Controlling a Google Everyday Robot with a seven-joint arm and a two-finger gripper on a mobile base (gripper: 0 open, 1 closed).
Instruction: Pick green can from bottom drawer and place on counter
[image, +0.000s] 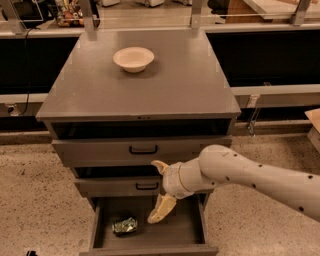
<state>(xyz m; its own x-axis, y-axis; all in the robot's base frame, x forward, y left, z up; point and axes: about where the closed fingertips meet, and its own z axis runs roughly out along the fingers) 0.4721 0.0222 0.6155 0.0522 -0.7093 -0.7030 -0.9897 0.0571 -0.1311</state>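
Observation:
The green can (125, 226) lies on its side in the open bottom drawer (180, 231), left of its middle. My gripper (153, 192) is open, with cream fingers (162, 208) spread one above the other in front of the middle drawer. The lower fingertip hangs over the bottom drawer, just right of and above the can, and does not touch it. The grey counter (165, 90) is the cabinet's top.
A cream bowl (133, 58) sits at the back of the counter. Two drawers with black handles (143, 149) stand slightly ajar above the bottom drawer. My white arm (260, 177) reaches in from the right. Speckled floor surrounds the cabinet.

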